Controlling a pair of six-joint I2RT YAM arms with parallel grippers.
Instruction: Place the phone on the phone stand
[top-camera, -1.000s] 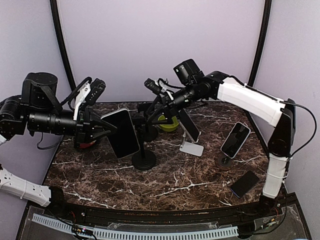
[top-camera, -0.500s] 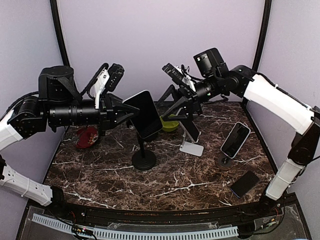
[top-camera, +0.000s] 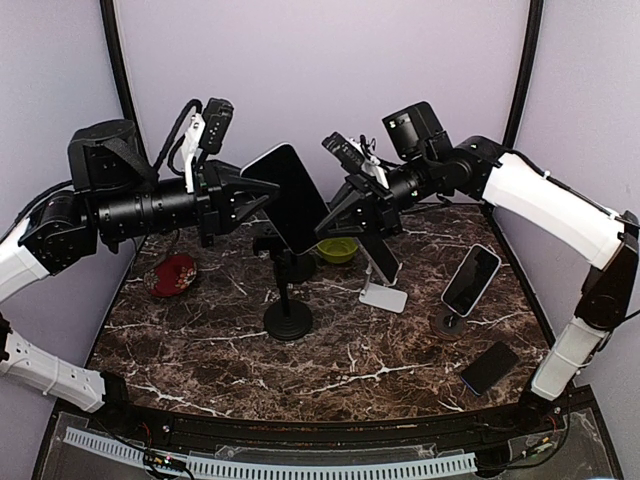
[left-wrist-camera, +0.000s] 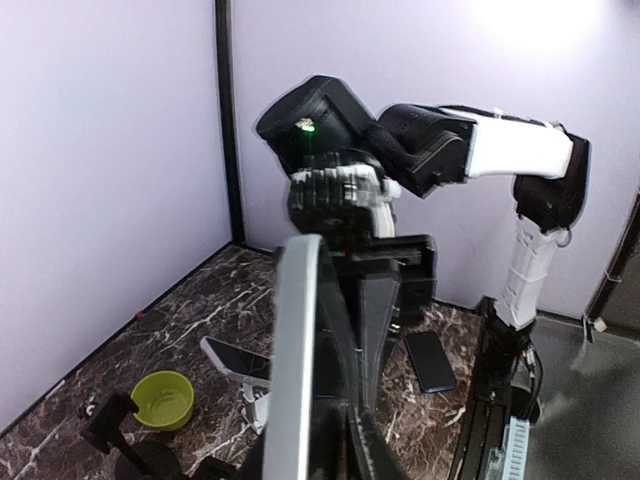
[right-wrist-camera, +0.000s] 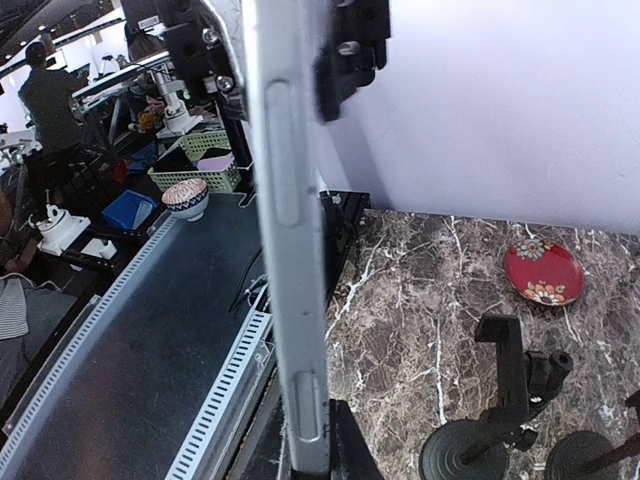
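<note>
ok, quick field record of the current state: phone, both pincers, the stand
phone: phone held in the air above the table, tilted, on no stand
left pincer: left pincer opening around one edge of the phone
right pincer: right pincer shut on the opposite edge
black stand: black stand on the table, holder empty
other: white stand carries a second phone
task: placement not yet done
</note>
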